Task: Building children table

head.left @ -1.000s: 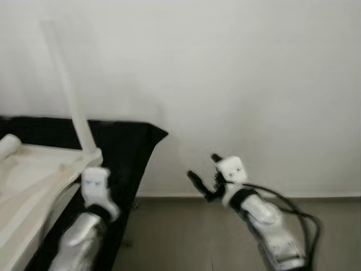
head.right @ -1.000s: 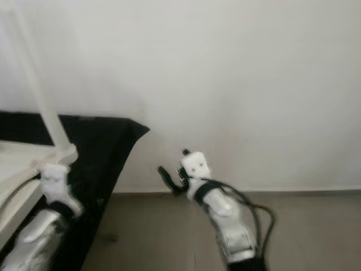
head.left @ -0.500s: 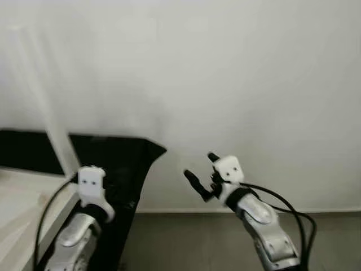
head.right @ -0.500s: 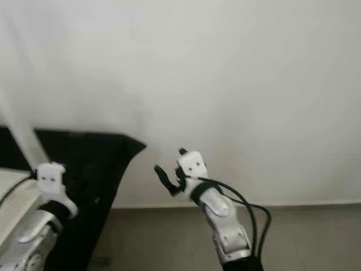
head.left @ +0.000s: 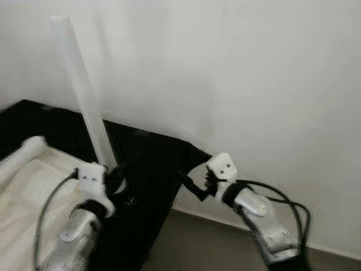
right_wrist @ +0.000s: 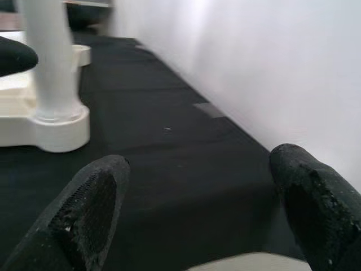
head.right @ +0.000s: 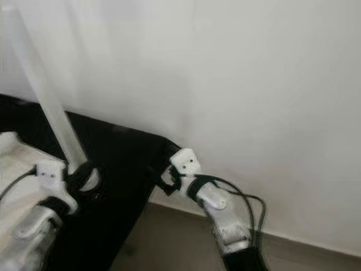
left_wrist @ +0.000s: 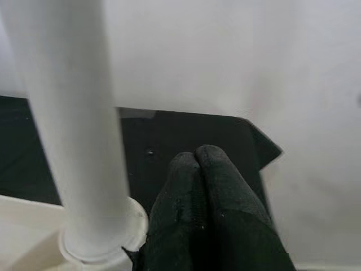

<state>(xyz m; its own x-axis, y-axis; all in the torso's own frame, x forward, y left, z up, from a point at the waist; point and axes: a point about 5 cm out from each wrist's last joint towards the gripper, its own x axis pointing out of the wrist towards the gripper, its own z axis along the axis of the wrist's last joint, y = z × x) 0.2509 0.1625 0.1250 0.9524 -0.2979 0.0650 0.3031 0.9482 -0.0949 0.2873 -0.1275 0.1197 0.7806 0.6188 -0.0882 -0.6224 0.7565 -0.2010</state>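
A white table top point(head.left: 34, 186) lies upside down on a black-covered surface point(head.left: 152, 164). One white leg point(head.left: 84, 107) stands upright at its near corner, seated in a round socket point(left_wrist: 98, 248). A second white leg point(head.left: 22, 155) lies at the far left. My left gripper point(head.left: 117, 178) is shut and empty, its fingertips point(left_wrist: 197, 164) right beside the base of the upright leg. My right gripper point(head.left: 197, 182) is open and empty, hanging above the corner of the black cover. Its fingers point(right_wrist: 90, 209) point along the cover toward the leg point(right_wrist: 51, 68).
A plain white wall point(head.left: 254, 73) rises directly behind the covered surface. Grey floor point(head.left: 197, 243) lies below the cover's right corner, between the surface and the wall. Black cables point(head.left: 282, 203) loop off my right arm.
The camera has swung, so the whole scene sits differently and is sharper now. My right gripper is now over the black cover's corner. The left gripper stays at the leg's base.
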